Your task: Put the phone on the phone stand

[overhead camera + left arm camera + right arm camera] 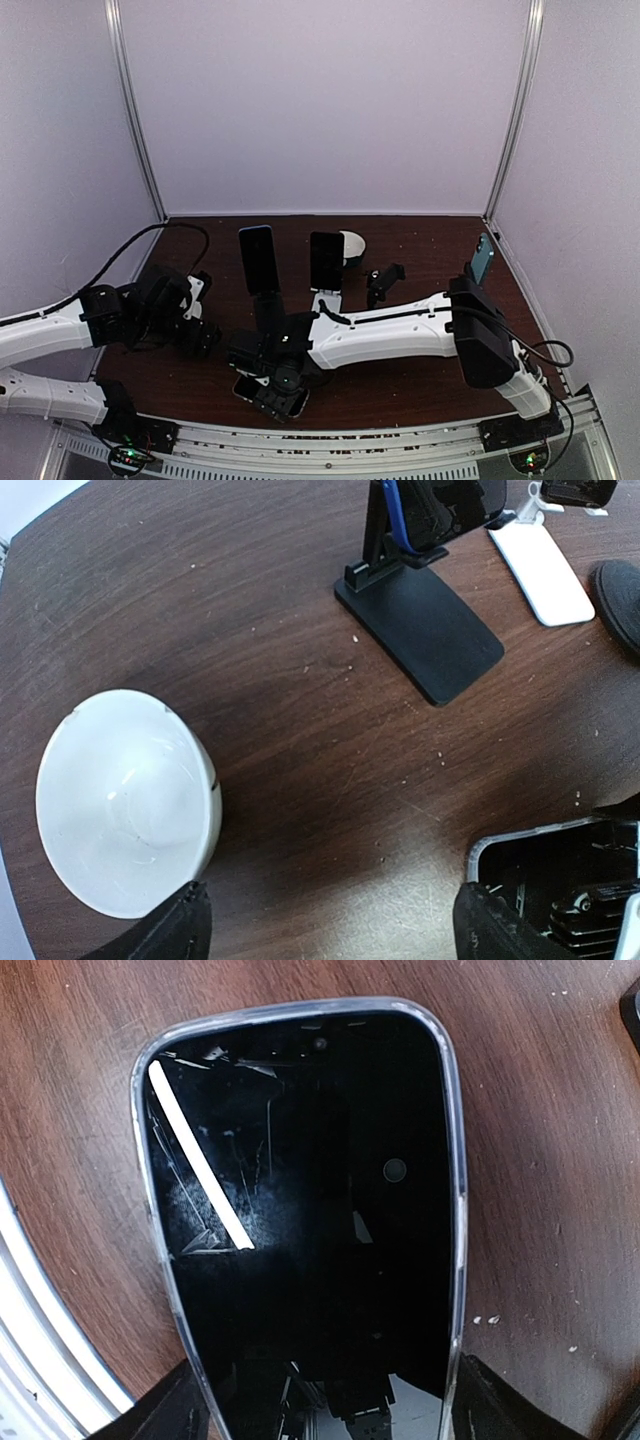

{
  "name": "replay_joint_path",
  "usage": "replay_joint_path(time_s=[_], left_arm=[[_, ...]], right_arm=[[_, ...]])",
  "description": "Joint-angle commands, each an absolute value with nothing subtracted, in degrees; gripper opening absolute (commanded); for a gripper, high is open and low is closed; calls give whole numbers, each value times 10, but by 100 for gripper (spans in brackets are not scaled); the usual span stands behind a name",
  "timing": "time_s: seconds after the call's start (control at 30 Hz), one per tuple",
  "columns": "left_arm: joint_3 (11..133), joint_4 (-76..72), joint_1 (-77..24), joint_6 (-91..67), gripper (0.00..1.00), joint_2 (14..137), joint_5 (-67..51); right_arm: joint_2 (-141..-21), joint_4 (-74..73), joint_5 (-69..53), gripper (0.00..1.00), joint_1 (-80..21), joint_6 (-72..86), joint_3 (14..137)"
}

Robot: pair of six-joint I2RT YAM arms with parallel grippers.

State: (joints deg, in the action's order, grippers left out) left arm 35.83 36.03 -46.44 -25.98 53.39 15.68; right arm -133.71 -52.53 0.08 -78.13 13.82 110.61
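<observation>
At the far left, the left tool (335, 910) hovered low over the desk (300, 730), its fingers (175, 930) spread wide with nothing between them. A white bowl (125, 800) sat upright on the desk just beside its left finger, apart from it.

Farther right stood the black stand (425, 630), its flat foot on the desk and a dark handset (258, 258) propped upright on it.

In front of that stand, at the desk's near edge, the phone (310, 1260) lay flat, screen up, in a clear case. Its glass caught the light at one corner. The right arm reached across from the right side, and the right tool (330, 1380) hung straight over the phone, one finger at each long edge of its near end. From the wrist view I could not tell whether the pads pressed the case or only stood beside it.

Next came the white stand (327, 300), carrying a second dark handset (326, 258) upright. A small stand (383, 282), black, stood to its right, well apart from the phone. A blue handset (483, 258) stood upright at the desk's far right edge. Its support was hidden.
</observation>
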Motion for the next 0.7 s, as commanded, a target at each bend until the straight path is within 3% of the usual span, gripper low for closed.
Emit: replay_joint_path(time_s=[0.0, 0.17, 0.4, 0.57, 0.67], left_arm=[[386, 341, -461, -249, 86, 543, 147], [399, 325, -461, -259, 84, 528, 127], [369, 204, -473, -314, 78, 491, 25], [347, 59, -496, -353, 84, 432, -70], [344, 46, -497, -368, 87, 401, -44]], right_arm=[[-1304, -525, 27, 64, -785, 143, 1076], [-1198, -362, 101, 51, -792, 157, 963], [-1072, -174, 179, 48, -796, 181, 823], [-1013, -135, 279, 48, -809, 176, 787], [-978, -103, 318, 48, -820, 163, 771]])
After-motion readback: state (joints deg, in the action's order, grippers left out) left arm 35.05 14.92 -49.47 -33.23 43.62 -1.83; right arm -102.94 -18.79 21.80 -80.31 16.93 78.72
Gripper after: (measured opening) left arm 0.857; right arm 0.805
